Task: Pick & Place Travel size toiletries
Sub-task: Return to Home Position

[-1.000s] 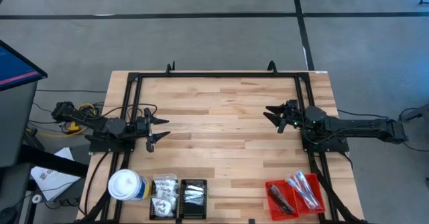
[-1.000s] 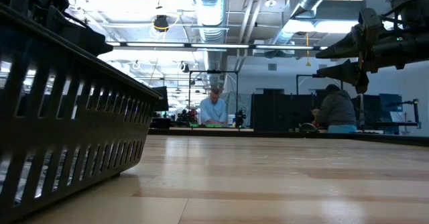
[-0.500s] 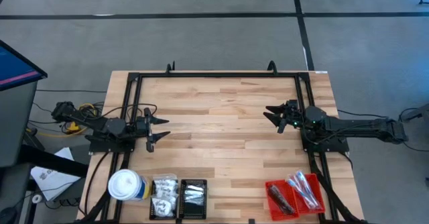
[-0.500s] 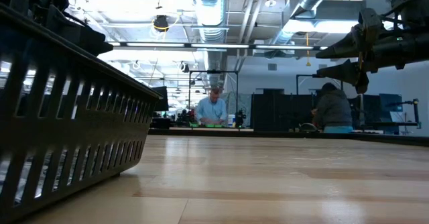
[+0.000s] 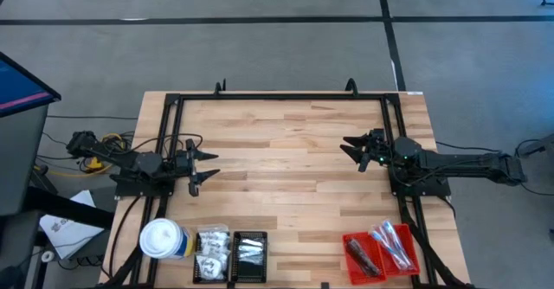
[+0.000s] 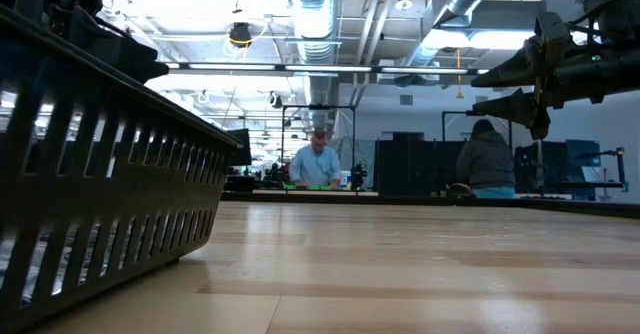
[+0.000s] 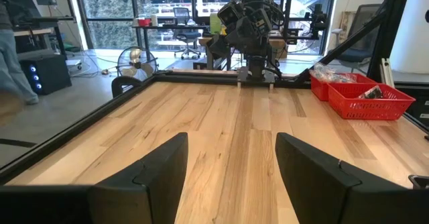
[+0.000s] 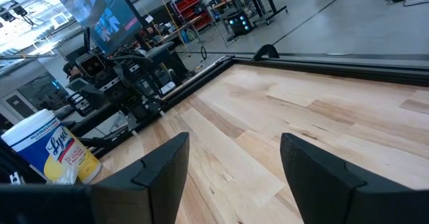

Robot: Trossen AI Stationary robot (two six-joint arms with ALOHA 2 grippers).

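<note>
While the left gripper (image 5: 206, 168) and right gripper (image 5: 351, 153) hung empty with jaws part open, well apart from the canister (image 5: 163, 239), the only risk judged was an arm sweeping low into the black trays (image 5: 232, 276) just beside it. The toiletries lay sorted: white packets (image 5: 212, 241) and silvery sachets (image 5: 250, 253) in those trays, dark bars (image 5: 362, 256) and sticks (image 5: 389, 241) in red trays (image 5: 348, 239) far from the canister.

Grey floor (image 5: 260, 51) with dark lines, exposed silver ducts (image 6: 312, 14) overhead, large windows (image 7: 107, 13) at the far wall.
</note>
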